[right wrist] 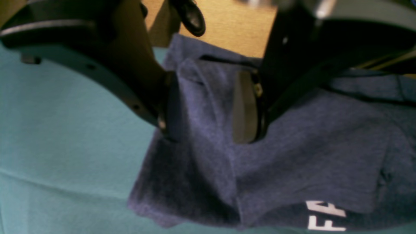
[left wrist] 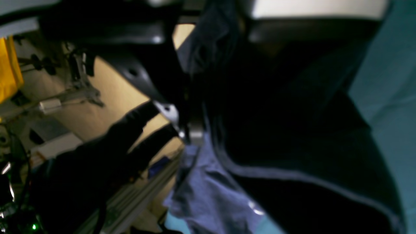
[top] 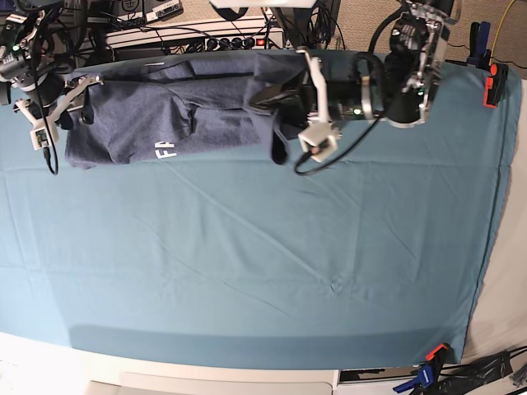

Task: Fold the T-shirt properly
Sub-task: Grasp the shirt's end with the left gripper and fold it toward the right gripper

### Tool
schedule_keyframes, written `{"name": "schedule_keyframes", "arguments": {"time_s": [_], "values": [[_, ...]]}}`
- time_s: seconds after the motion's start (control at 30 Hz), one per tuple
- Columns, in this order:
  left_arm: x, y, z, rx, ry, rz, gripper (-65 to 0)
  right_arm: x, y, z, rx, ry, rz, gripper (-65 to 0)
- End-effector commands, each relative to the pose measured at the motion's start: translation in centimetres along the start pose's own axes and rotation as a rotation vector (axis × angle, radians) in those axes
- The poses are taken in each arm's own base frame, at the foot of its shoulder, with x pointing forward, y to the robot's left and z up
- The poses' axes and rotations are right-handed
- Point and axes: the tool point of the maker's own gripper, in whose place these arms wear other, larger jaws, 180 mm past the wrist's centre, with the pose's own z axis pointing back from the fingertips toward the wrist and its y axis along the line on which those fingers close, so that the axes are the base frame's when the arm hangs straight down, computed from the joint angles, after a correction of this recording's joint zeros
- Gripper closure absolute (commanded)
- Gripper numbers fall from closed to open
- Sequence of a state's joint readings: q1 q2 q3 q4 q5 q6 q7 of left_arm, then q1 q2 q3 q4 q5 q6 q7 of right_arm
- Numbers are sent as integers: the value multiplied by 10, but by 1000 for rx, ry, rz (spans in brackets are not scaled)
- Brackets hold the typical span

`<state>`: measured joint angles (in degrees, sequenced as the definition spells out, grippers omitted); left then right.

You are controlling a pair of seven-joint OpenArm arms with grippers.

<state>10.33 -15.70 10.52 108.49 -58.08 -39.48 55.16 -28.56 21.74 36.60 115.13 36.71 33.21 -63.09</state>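
The left wrist view is blurred and dark: the left tool [left wrist: 182, 130] shows against the heathered dark blue-grey cotton T-shirt [left wrist: 208, 188], but its jaws' gap cannot be made out. The shirt's white block lettering [right wrist: 325, 216] is cut off by the right wrist view's bottom edge and partly folded under.

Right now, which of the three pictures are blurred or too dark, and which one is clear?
Left wrist view: soft and very dark, the T-shirt mostly black shadow beside the left tool. Right wrist view: mildly blurred but evenly lit, white letters readable near the right tool. Base view: sharpest, though its wide lens bends the edges of the teal cloth.
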Motion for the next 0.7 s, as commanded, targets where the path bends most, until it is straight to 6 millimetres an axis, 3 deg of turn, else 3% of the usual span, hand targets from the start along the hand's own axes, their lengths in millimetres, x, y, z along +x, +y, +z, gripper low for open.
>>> {"name": "schedule_keyframes", "arguments": {"time_s": [0.0,0.37,0.67], "values": [[16,-6,-3,-35,-65,-13,0,12,-4,4,-9,-43,13,-264],[6,-15,-44,-105,-21,-3,0,11,-3,4,-7,-43,9,-264],[20,-22,-61,-114,-70,-18,0,12,-3,4,-7,-46,9,-264]]}}
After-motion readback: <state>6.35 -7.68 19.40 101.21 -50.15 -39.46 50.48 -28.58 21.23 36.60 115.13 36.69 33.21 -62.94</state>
